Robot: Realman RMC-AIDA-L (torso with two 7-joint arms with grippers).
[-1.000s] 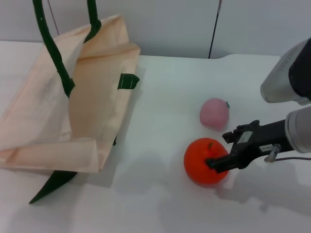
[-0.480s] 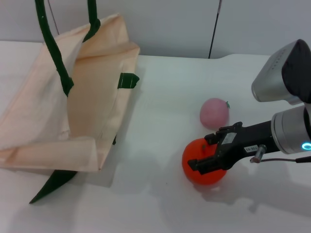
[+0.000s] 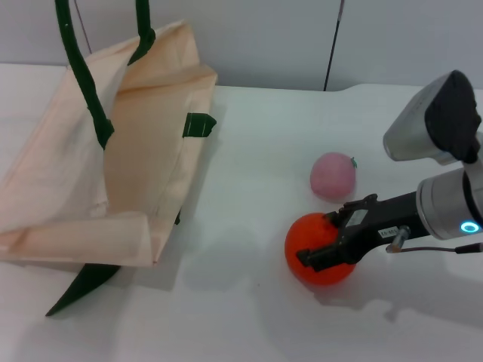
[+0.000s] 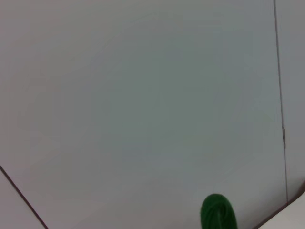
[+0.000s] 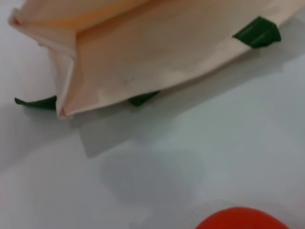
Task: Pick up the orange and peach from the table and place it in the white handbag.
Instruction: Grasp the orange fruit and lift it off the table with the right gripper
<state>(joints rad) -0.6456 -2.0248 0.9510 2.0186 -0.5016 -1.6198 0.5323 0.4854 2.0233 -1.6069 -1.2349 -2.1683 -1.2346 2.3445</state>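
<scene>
You're positioning the open right gripper (image 3: 330, 249) at the orange (image 3: 313, 249), but it's round, so it could squirt out toward the peach (image 3: 332, 175).

A white bench (image 3: 249, 158) fills most of the head view, its matte top carrying soft grey shadows. Behind its far edge stands a plain pale grey wall (image 3: 264, 38), crossed by a thin dark vertical line (image 3: 333, 45). The light is even and diffuse.
</scene>
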